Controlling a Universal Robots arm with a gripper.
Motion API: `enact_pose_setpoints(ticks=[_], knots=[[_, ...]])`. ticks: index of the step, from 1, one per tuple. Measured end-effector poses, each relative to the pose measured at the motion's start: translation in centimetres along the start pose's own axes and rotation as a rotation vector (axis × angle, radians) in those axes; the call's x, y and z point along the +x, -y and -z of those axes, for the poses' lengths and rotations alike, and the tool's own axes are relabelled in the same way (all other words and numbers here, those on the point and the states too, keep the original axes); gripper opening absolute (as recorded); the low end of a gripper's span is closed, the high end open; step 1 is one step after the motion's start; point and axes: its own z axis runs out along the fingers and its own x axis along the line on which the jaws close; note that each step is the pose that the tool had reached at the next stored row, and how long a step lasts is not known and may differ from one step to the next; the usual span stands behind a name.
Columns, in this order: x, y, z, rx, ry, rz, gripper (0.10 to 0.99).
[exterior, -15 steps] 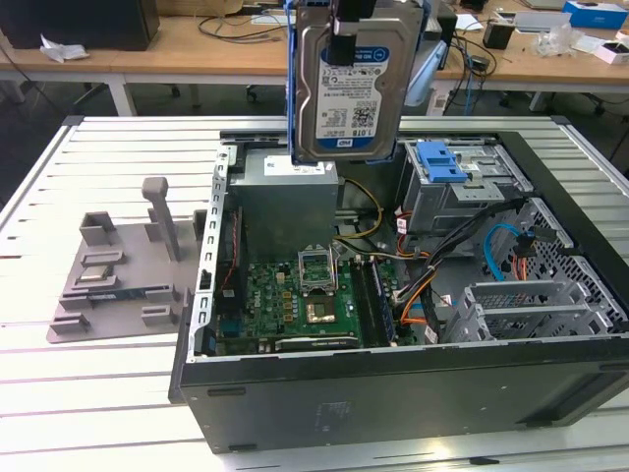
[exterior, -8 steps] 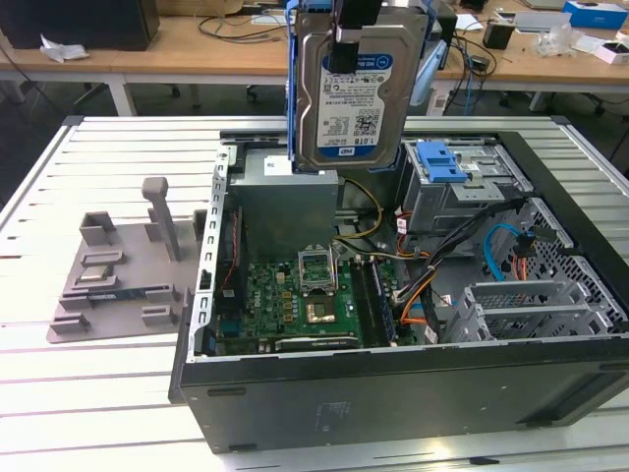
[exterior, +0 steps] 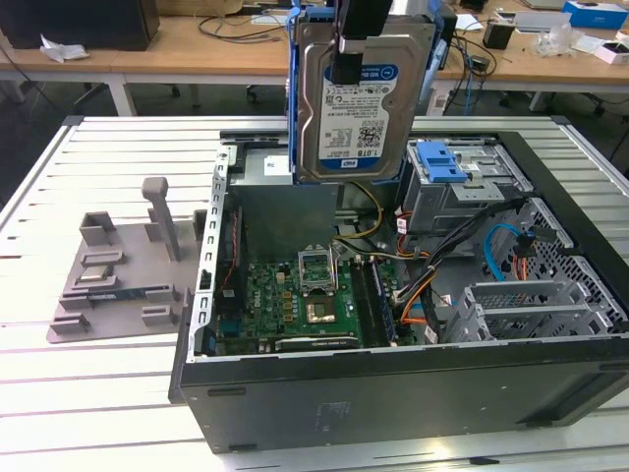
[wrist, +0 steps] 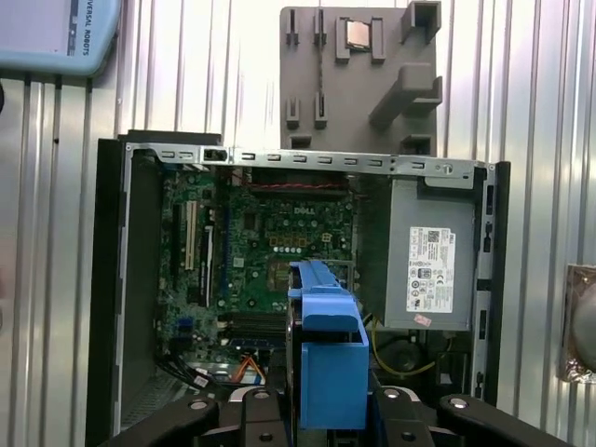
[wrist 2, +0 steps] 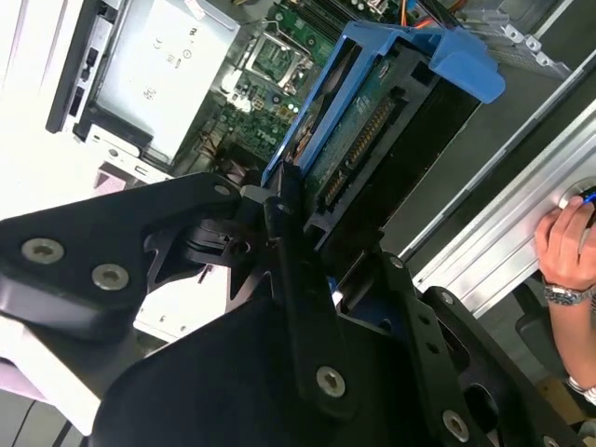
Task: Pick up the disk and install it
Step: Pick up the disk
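1. Exterior view: the disk (exterior: 356,113) hangs upright above the open case (exterior: 393,393), label facing the camera.
2. Fingers (exterior: 346,59) grip its top edge, holding it clear of the case.
3. Second wrist view: a person's hand (wrist 2: 566,244) rests, apparently, on the worktop (wrist 2: 503,237) beside the case.

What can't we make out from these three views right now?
- Exterior view: the gripper is cut off by the top edge; the disk it holds hides part of the open case behind it.
- First wrist view: the disk's blue carrier covers the case area beneath it.
- Second wrist view: the gripper's black links block the disk's gripped end; a hand is cut off by the picture's edge.
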Motion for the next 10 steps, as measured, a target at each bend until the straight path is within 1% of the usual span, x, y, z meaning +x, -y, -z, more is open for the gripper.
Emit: enact_pose_setpoints(ticks=[10], knots=[[1.91,-0.1,0.01,0.0,0.0,0.0,0.365]])
